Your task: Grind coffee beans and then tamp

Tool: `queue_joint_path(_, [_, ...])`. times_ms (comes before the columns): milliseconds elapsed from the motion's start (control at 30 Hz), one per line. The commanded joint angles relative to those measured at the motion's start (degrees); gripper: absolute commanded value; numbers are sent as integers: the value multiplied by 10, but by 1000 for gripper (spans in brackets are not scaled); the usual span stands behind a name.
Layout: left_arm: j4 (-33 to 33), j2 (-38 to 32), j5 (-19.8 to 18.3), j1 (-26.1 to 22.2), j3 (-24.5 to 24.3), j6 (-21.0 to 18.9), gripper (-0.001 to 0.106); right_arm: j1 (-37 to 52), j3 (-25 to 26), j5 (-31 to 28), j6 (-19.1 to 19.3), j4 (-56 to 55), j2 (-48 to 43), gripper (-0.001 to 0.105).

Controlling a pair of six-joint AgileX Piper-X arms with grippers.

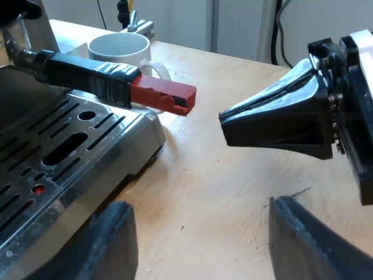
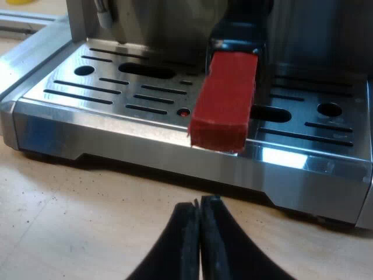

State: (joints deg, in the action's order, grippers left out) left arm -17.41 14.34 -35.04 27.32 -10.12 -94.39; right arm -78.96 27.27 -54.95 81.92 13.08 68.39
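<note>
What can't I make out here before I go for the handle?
1. Metal basket end of the black, red-tipped holder handle: left wrist view, cut off at the frame edge under the steel espresso machine; right wrist view, hidden behind the red tip.
2. Contents of the white ceramic mug: left wrist view, hidden by its own wall.

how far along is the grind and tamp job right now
Done: the holder sits in the machine's front, its red end out over the drip tray. In hand: the right gripper, shut and empty, faces that red end; the left gripper is open and empty above the table. Left: whether grounds are in the holder cannot be seen, and tamping is likely yet to come.
</note>
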Motion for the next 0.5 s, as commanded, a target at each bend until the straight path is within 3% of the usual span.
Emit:
queue_joint_path(33, [6,0,-8,3,0,-7,52,1,1,-6,1,21,6,1])
queue_joint_path(500, [6,0,-8,3,0,-9,52,55,1,44,8,63,7,1])
